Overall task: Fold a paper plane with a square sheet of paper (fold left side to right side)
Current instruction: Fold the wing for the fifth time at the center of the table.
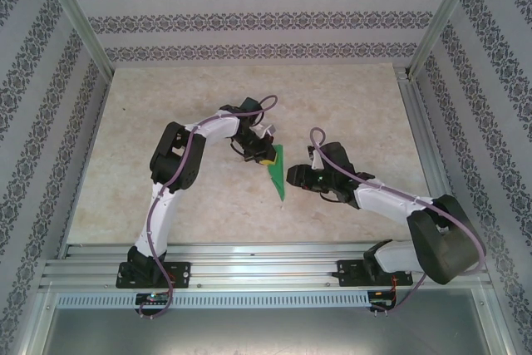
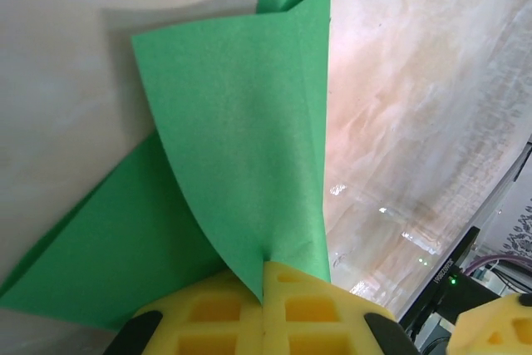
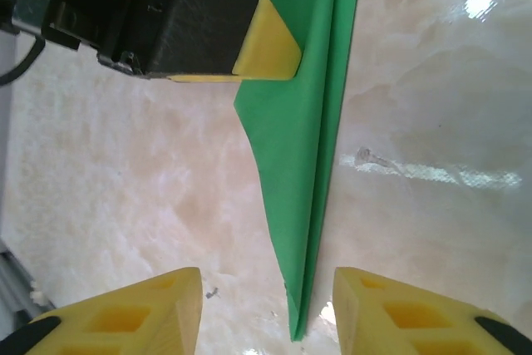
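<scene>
Two hands are at the paper plane (image 1: 279,174), lying far-to-near on the middle of the worktop (image 1: 166,122): the left hand (image 1: 264,155) pinches its wide far end tight, while the right hand (image 3: 268,282), just right of it, hangs released with the pointed near tip clear of its fingers (image 3: 141,313).

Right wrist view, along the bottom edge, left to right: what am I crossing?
One yellow fingertip of the right gripper → bare table → paper plane, its pointed end → other yellow fingertip.
</scene>
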You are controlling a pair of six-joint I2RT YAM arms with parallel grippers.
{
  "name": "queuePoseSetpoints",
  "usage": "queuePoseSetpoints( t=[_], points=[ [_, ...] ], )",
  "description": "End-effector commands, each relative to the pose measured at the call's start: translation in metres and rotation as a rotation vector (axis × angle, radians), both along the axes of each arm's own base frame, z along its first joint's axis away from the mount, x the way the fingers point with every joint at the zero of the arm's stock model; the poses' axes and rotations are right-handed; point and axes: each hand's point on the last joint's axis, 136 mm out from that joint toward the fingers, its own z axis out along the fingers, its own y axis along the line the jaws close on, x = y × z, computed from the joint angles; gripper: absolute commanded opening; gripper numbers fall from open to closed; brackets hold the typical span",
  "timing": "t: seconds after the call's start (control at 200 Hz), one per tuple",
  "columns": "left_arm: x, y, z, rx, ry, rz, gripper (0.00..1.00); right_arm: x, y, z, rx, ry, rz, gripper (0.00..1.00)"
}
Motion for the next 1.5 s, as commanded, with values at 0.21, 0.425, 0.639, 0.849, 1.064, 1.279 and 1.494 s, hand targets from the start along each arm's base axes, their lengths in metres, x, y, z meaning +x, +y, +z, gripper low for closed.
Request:
queuePoseSetpoints(
  t=[0.21, 0.425, 0.639, 0.849, 1.064, 1.279, 1.494],
  points=[
    [0.014, -0.004, 0.018, -0.046, -0.039, -0.019, 0.0, -0.021, -0.001, -0.031, -0.432, -0.045, 0.093, 0.49],
    [0.016, -0.005, 0.011, -0.038, -0.029, -0.025, 0.0, -0.021, 0.018, -0.041, -0.468, -0.028, 0.162, 0.41],
    [0.018, -0.006, 0.01, -0.037, -0.027, -0.031, 0.0, -0.016, 0.022, -0.049, -0.509, -0.021, 0.176, 0.38],
    [0.019, -0.006, 0.009, -0.034, -0.028, -0.043, 0.0, -0.016, 0.025, -0.061, -0.543, 0.008, 0.214, 0.34],
    [0.018, -0.005, 0.003, -0.017, -0.019, -0.069, 0.0, -0.017, 0.02, -0.067, -0.584, 0.016, 0.221, 0.25],
    [0.021, 0.0, 0.0, 0.011, -0.031, -0.092, 0.0, -0.019, 0.018, -0.072, -0.612, 0.026, 0.245, 0.21],
    [0.026, 0.009, 0.0, 0.016, -0.038, -0.106, 0.0, -0.02, 0.015, -0.071, -0.64, 0.025, 0.272, 0.18]
  ],
)
